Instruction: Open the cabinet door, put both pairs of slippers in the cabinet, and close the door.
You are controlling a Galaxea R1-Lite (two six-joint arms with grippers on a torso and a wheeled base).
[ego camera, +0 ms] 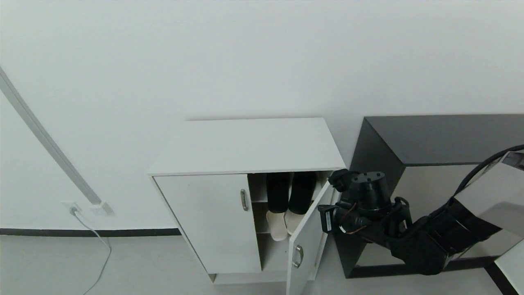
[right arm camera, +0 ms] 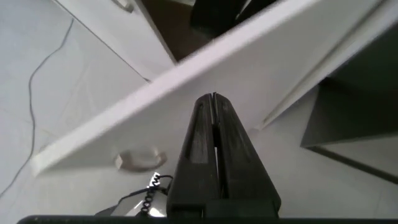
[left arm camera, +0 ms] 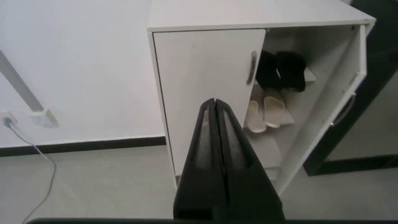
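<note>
Centre of the head view: a white cabinet [ego camera: 245, 147] with its left door [ego camera: 208, 221] shut and its right door [ego camera: 305, 241] swung partly open. Inside, black slippers [ego camera: 290, 192] sit on the upper shelf and pale slippers [ego camera: 280, 223] on the shelf below, so loading appears done and closing remains.

Handling: the right door is a stiff, flat, smooth laminate panel, judged light and free on its hinges. Its face is likely slippery, so a push on the outer face near the free edge, by the small curved metal handle [ego camera: 299, 256], should serve best. The slippers look soft and light.

Tools: the right gripper [right arm camera: 213, 101], fingers together and holding nothing, is against or just beside the door's outer face. The left gripper [left arm camera: 215, 104], also closed on nothing, hangs well apart from the cabinet.

Right of frame: a dark, hard-edged sideboard [ego camera: 430, 135].
</note>
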